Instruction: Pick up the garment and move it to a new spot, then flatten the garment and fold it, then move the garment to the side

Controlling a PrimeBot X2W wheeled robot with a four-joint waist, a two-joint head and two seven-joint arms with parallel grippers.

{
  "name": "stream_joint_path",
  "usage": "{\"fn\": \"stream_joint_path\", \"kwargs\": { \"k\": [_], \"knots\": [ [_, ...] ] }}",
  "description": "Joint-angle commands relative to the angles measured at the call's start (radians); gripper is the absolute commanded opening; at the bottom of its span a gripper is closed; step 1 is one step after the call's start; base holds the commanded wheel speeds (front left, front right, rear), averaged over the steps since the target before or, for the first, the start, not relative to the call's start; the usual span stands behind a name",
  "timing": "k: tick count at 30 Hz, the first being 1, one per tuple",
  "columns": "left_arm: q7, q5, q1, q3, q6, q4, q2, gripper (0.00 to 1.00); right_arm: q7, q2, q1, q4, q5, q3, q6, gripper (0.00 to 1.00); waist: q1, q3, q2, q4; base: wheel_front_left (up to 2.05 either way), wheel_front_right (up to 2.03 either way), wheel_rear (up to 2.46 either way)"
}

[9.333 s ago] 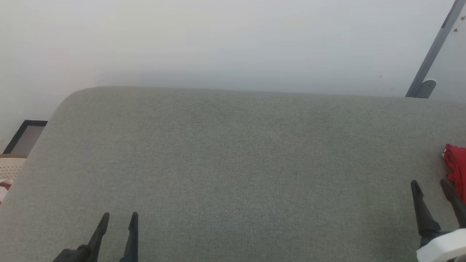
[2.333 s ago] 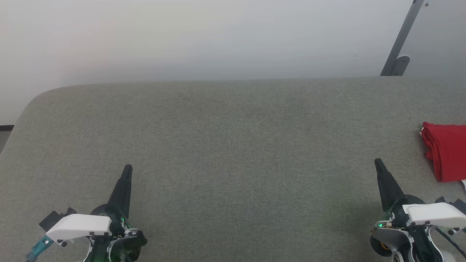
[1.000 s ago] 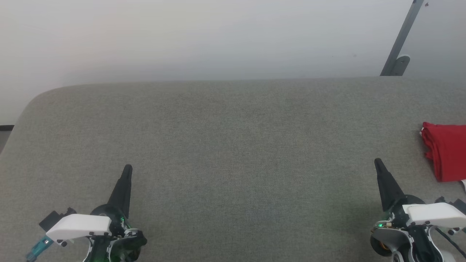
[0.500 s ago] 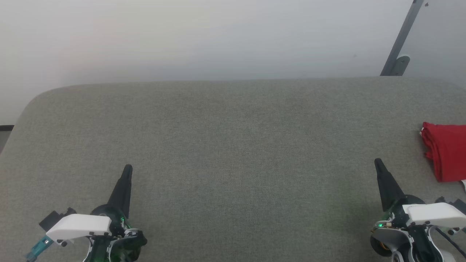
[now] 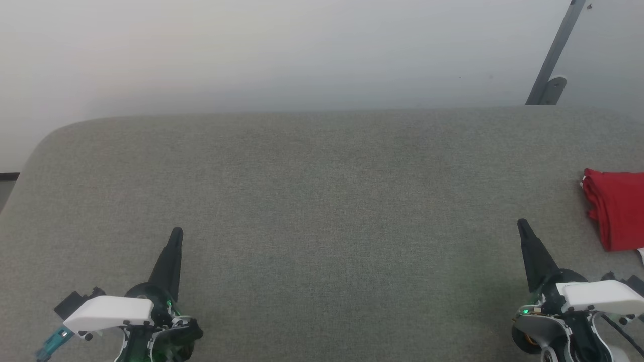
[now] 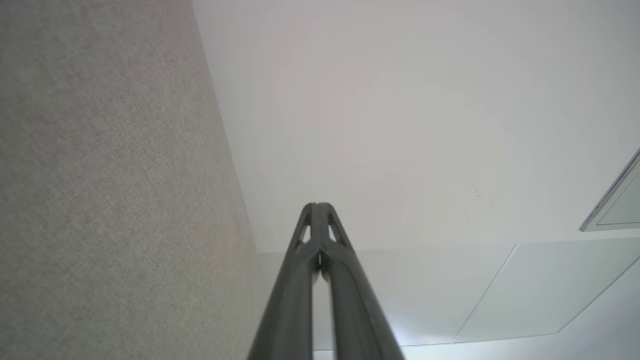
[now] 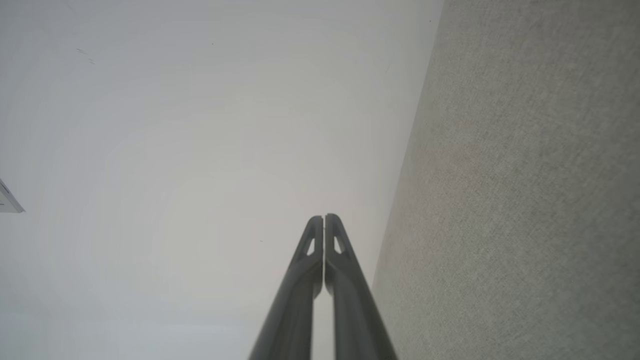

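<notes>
Both sets of jaws are pressed fully together, tips meeting, with nothing held. The left jaws' fingers and the right jaws' fingers each taper to a single dark point. In the head view the left jaws sit at the lower left and the right jaws at the lower right, both well above the cloth and pointing away from the robot.

The tabletop, covered in grey woven fabric, spans almost the full width of the head view. Its far edge runs straight along a pale wall, and its far left corner is rounded. A wide stretch of plain fabric lies between the two arms and on toward the far edge.

The garment lies on the tabletop as a folded red bundle at the right border of the head view, which cuts it off. It is just beyond and to the right of the right jaws, apart from them.

A slim grey bar leans up the wall at the far right, fixed by a small bracket near the tabletop's far edge.
</notes>
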Motion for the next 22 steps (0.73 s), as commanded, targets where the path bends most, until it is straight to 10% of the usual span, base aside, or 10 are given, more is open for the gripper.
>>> {"fn": "stream_joint_path", "kwargs": {
  "k": [1,22],
  "knots": [
    [0.002,0.004,-0.013,0.003,-0.003,0.000,-0.002,0.00,0.003,0.002,-0.006,0.000,0.004,0.001,0.001,0.00,0.0000,0.000,0.0000,0.000,0.00,0.00,0.00],
    [0.003,0.005,-0.013,0.004,-0.003,0.000,-0.002,0.00,0.002,0.002,-0.006,0.000,0.004,0.001,0.001,0.00,0.0000,0.000,0.0000,0.000,0.00,0.00,0.00]
  ]
}}
